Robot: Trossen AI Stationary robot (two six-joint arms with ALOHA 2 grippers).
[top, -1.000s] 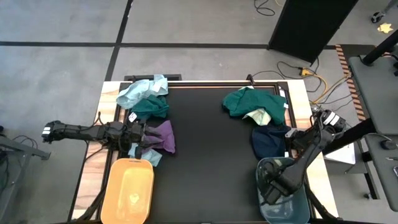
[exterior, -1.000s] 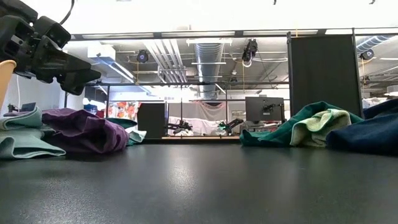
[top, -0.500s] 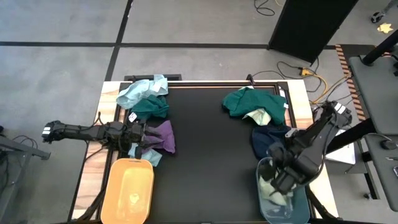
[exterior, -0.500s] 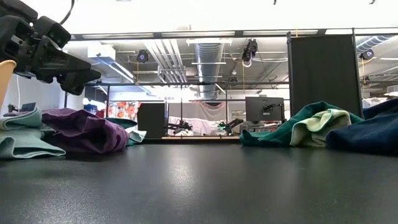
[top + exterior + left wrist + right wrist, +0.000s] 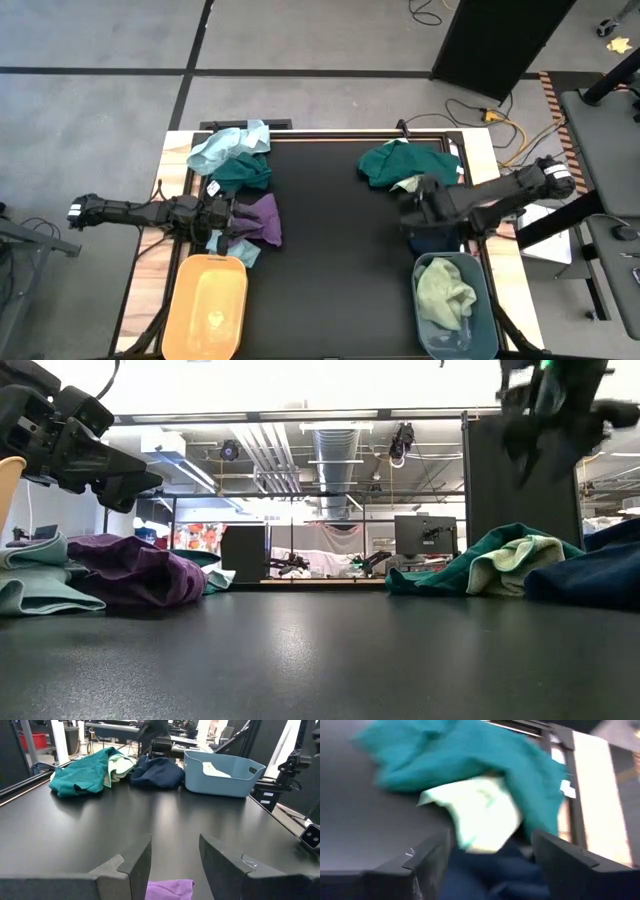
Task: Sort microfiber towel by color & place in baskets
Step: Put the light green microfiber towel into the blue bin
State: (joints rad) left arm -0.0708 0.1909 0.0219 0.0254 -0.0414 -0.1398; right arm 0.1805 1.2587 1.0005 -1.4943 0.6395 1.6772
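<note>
Our right gripper [image 5: 412, 213] hangs over the navy towel [image 5: 432, 229].
Fingers spread, holding nothing, arm stretched leftward; the yellow-green towel [image 5: 446, 296] lies lengthwise in the blue basket [image 5: 488, 322].

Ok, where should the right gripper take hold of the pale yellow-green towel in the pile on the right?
Judging by its pose, pinch the pale yellow-green towel at its exposed fold, coming from above on the navy towel side. Its far edge is tucked under the dark green towel, so only that bunched flap is free for the right gripper.
</note>
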